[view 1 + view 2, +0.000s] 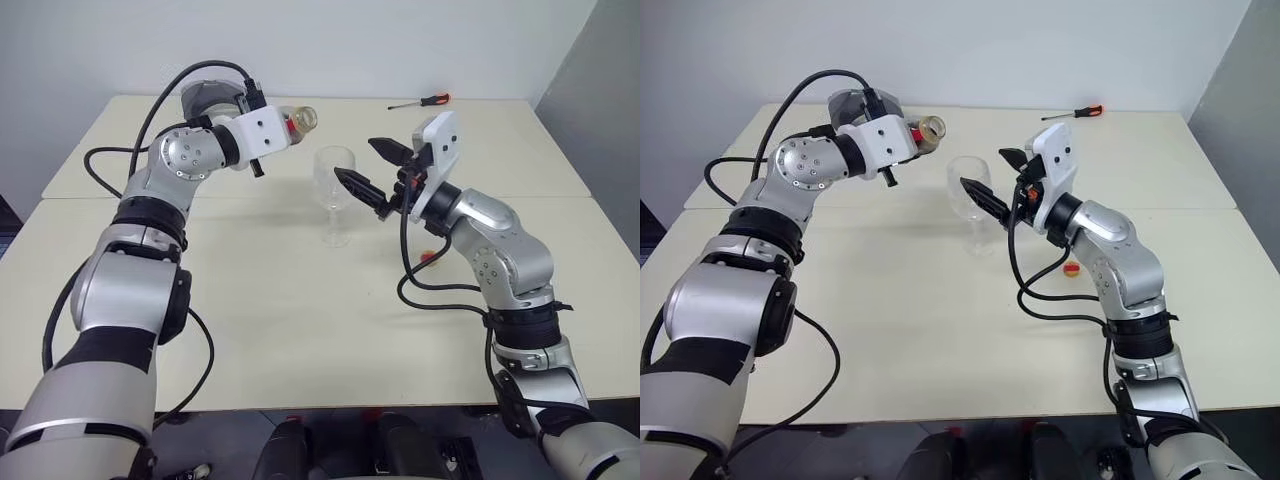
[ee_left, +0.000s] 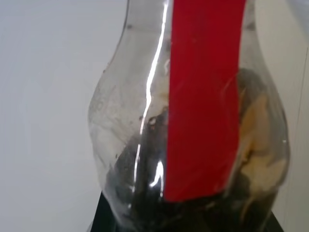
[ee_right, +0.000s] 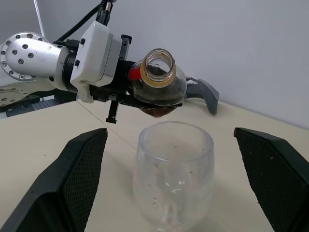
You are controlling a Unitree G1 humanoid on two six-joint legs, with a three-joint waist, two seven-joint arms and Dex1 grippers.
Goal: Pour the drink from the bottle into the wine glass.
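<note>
The bottle (image 1: 297,121) hangs tipped on its side above the table, with my left gripper (image 3: 164,99) shut on its bulbous body. Its open yellowish mouth points toward the wine glass (image 1: 335,185) and sits just above and behind the rim. The dark drink (image 3: 159,104) pools in the lower side of the bottle, next to the red label strip (image 2: 203,96). The clear glass stands upright on the table, with droplets on its bowl. My right gripper (image 1: 372,168) is open, one black finger on each side of the bowl and apart from it.
A red-handled screwdriver (image 1: 425,101) lies at the back of the beige table (image 1: 300,320). A small red and yellow cap (image 1: 1071,269) rests on the table beside my right arm. Black cables hang from both arms.
</note>
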